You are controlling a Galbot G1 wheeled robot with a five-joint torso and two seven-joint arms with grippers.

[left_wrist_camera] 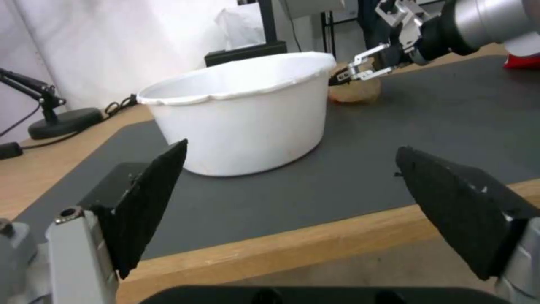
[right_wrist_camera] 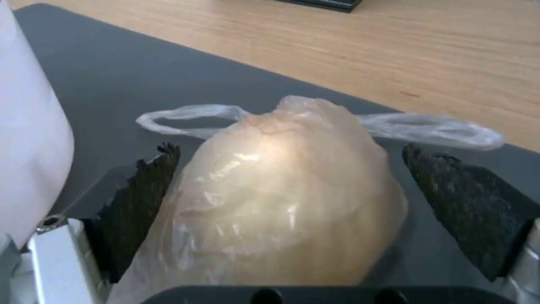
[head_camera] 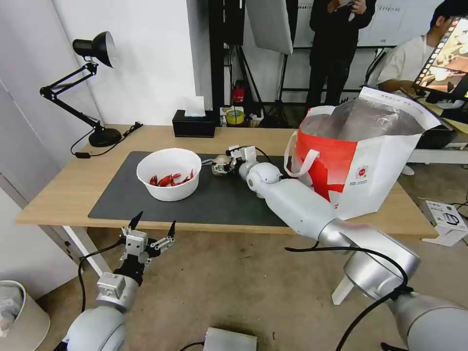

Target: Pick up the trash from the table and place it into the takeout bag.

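A beige round lump (head_camera: 223,160) of trash, wrapped in thin clear plastic with loop handles, lies on the dark grey mat (head_camera: 219,202) of the table (head_camera: 63,190). My right gripper (head_camera: 219,168) is open and straddles the lump (right_wrist_camera: 281,194), one finger on each side. The white bowl (head_camera: 168,192) of red crayfish shells stands on the mat just left of the lump (left_wrist_camera: 357,90). My left gripper (head_camera: 151,229) hangs open and empty just in front of the table's front edge, facing the bowl (left_wrist_camera: 242,118). The red-and-white takeout bag (head_camera: 370,165) stands open at the table's right end.
A black desk lamp (head_camera: 92,87) stands at the back left and a black tissue box (head_camera: 194,124) at the back middle. A pale bin (head_camera: 19,312) sits on the floor at lower left. My right arm stretches across the mat in front of the bag.
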